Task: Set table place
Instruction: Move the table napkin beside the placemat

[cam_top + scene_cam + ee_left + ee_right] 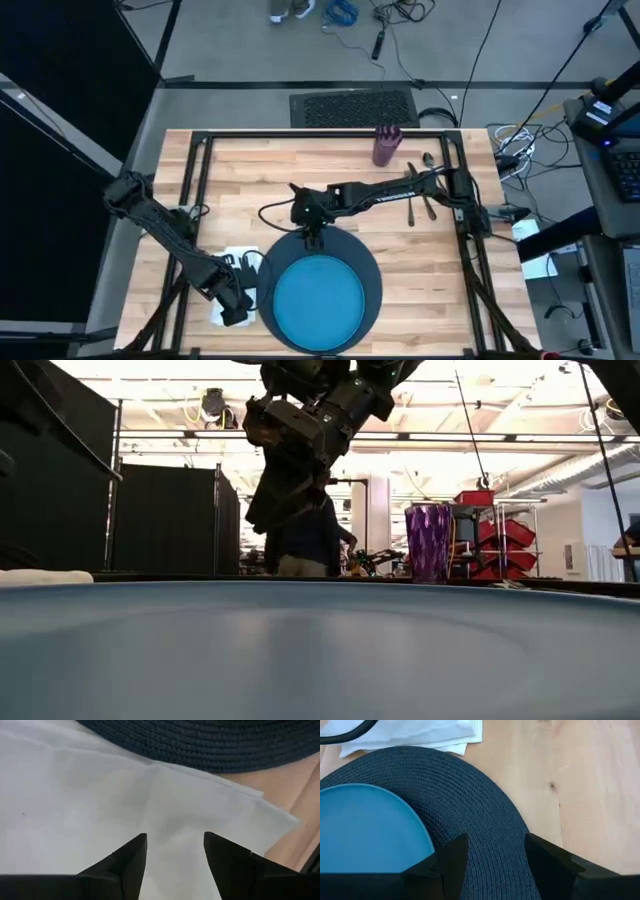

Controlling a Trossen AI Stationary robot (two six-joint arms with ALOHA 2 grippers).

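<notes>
The left arm bends low so its released gripper [175, 851] hovers over the napkin [100, 810] left of the charger [370, 285], while the right arm stretches across the worktop [270, 170], released gripper [496, 852] above the charger's far rim, blue plate [318, 302] centred on it

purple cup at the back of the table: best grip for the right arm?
Judging from the views, grip the purple cup across its mid-wall, coming in level from the side facing the charger. It stands upright and tall, slightly flared, with cutlery lying to one side, so that approach looks clear. The right pincer, open above the charger's rim, is nearest; the left pincer is open over the napkin.
</notes>
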